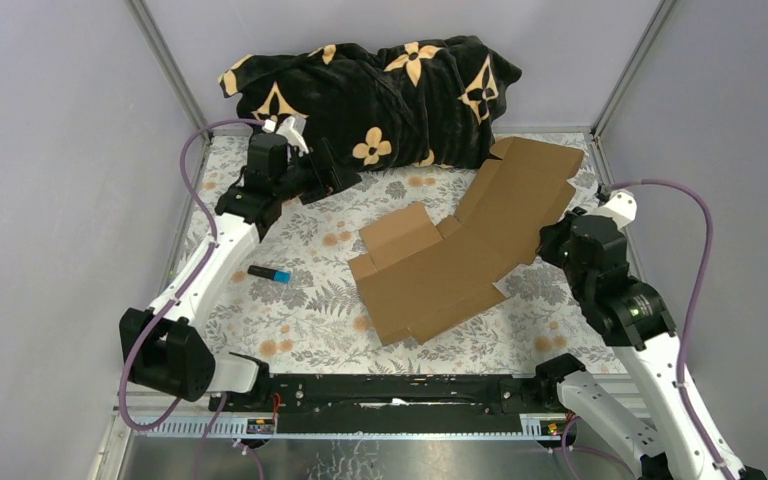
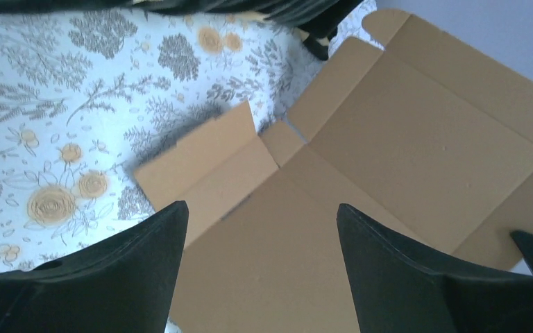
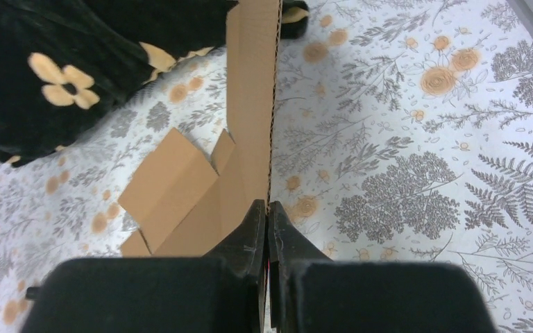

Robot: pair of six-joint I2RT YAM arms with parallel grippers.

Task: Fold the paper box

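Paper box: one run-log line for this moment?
paper box: unfolded sheet | right gripper: shut on its edge | left gripper: open, empty

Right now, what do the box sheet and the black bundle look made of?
The paper box: matte brown corrugated cardboard; wavy cut edge shows in the right wrist view. The bundle: soft cloth, black with tan flowers, possibly velvet or fleece; it slumps in folds.

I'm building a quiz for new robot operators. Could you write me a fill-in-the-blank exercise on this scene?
The right gripper is ____ on the paper box at its edge.
The left gripper has its jaws ____, holding nothing.
The marker lies nearest the ____ arm.
Missing words: shut; open; left.
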